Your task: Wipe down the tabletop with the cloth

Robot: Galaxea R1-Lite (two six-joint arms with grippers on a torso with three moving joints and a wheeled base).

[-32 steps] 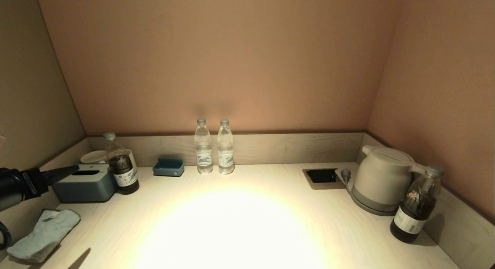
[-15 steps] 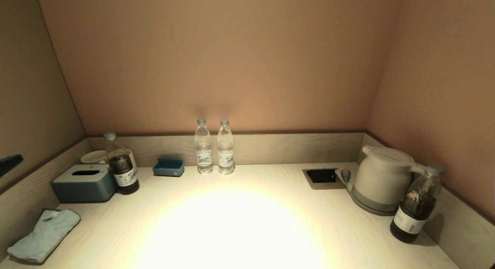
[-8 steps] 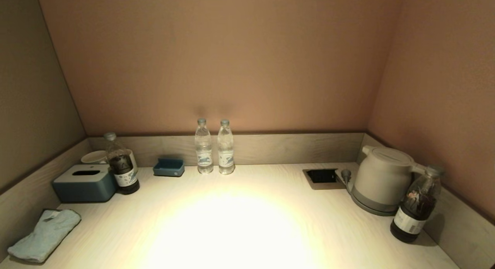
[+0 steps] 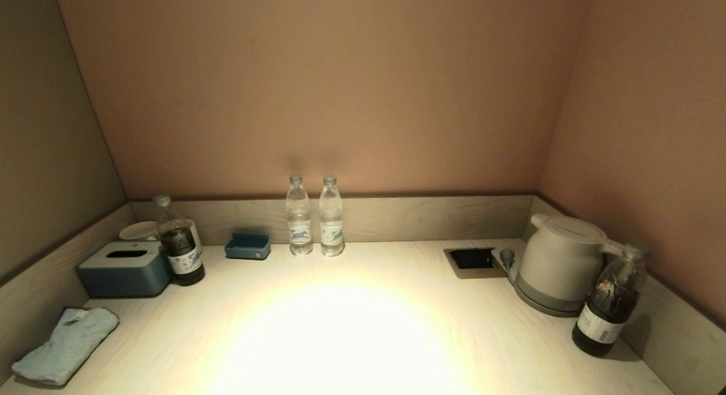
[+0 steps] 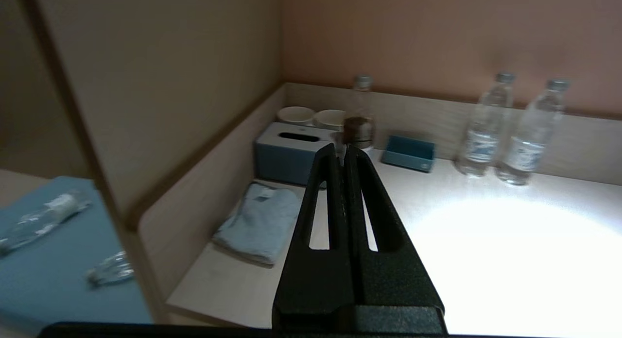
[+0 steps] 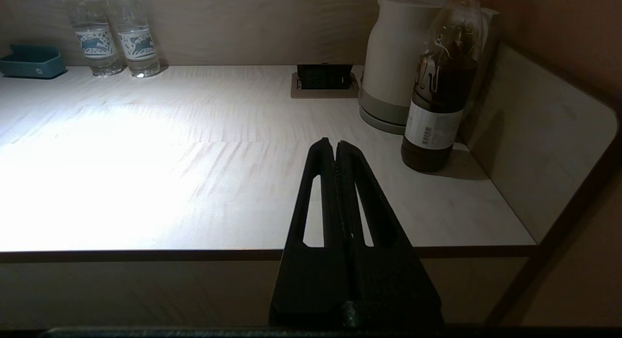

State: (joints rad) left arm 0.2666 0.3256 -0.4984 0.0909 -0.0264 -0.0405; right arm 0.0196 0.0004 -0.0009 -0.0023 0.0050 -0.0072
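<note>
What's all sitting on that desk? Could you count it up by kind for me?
Clear water bottles: 2
Dark drink bottles: 2
White cups: 2
Kettle: 1
Tissue box: 1
Small blue tray: 1
Cloth: 1
Total: 10

The desk (image 4: 351, 332) is brightly lit at its middle; the cloth (image 4: 65, 345) lies folded at the near left corner, beside the rim; behind it sit a tissue box (image 4: 125, 268), a dark bottle (image 4: 178, 242) and a cup (image 4: 137, 230); two water bottles (image 4: 315, 216) stand at the back; right, a kettle (image 4: 558, 263) beside the socket recess (image 4: 472, 259).
</note>
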